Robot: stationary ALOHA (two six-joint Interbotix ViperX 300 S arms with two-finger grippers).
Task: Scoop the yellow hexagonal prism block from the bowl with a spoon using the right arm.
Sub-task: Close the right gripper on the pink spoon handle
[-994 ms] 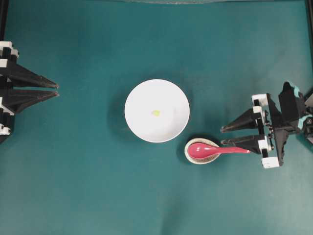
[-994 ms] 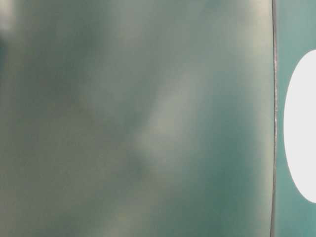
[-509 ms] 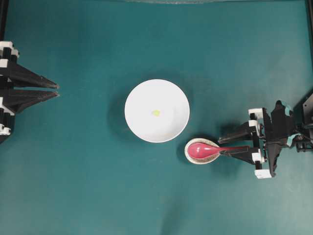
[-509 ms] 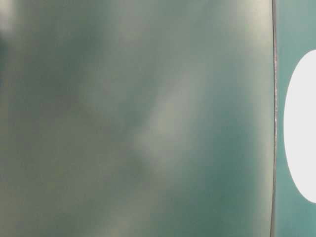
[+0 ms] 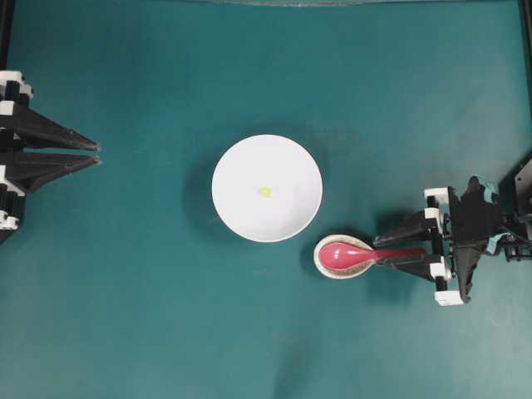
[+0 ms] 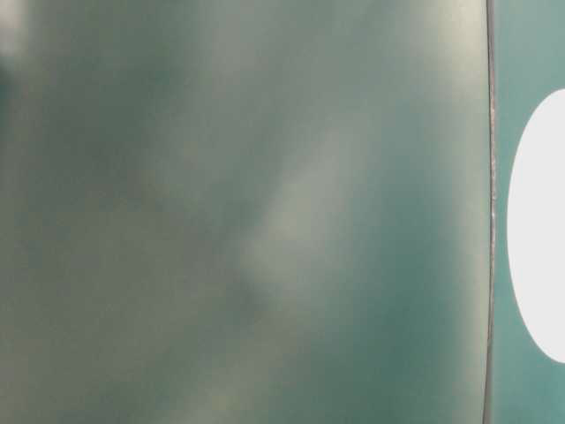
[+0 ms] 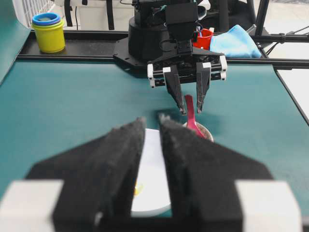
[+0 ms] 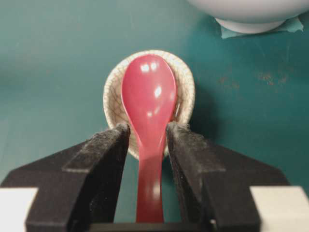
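The white bowl sits mid-table with the tiny yellow hexagonal prism block inside it, near the centre. The pink-red spoon rests with its scoop in a small speckled dish, its handle pointing right. My right gripper is open and straddles the handle, one finger on each side. In the right wrist view, gaps show between both fingers and the spoon. My left gripper waits at the far left, narrowly open and holding nothing. In the left wrist view the bowl shows through its gap.
The speckled dish stands just right of and in front of the bowl. Behind the right arm's base, off the mat, are stacked yellow cups, a red cup and a blue cloth. The table-level view is blurred.
My right gripper has come down and shifted so that its open fingers now lie on either side of the spoon handle. The left gripper, bowl and block have not moved.
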